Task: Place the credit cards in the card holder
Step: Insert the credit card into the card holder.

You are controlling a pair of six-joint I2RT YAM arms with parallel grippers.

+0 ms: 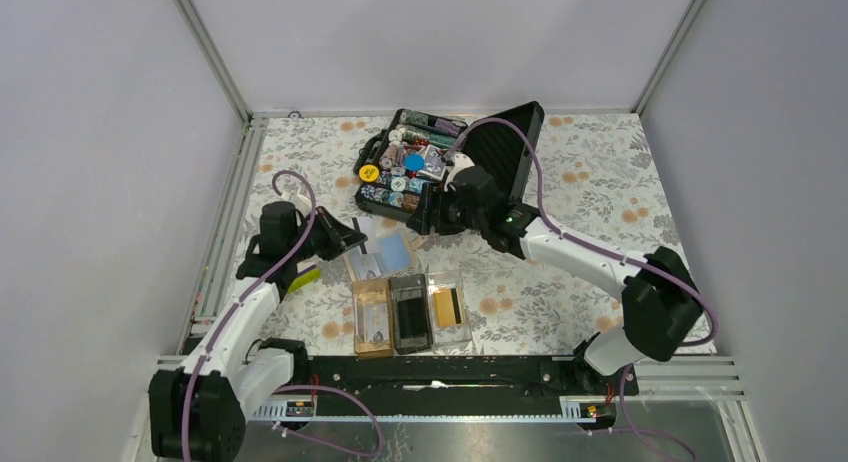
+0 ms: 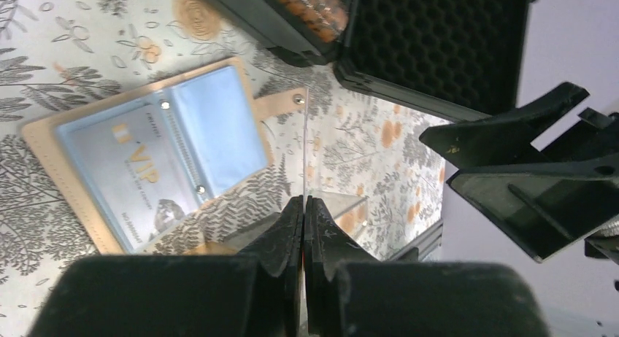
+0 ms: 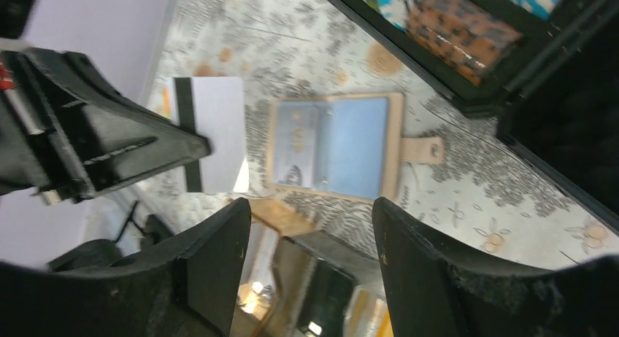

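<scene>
Since the card (image 3: 219, 125) looks thin, stiff and slippery, I judge my left fingers (image 2: 281, 235), closed on its edge, must pinch flat, while my right fingers (image 3: 420, 264) stand open.

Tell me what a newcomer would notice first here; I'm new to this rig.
The open black case of colourful chips at the table's far middle draws the eye first. Next, the left fingers are shut on a white-backed striped card, beside an open tan wallet. Near the arms' bases sit three open boxes, a gold card in the right one.
</scene>
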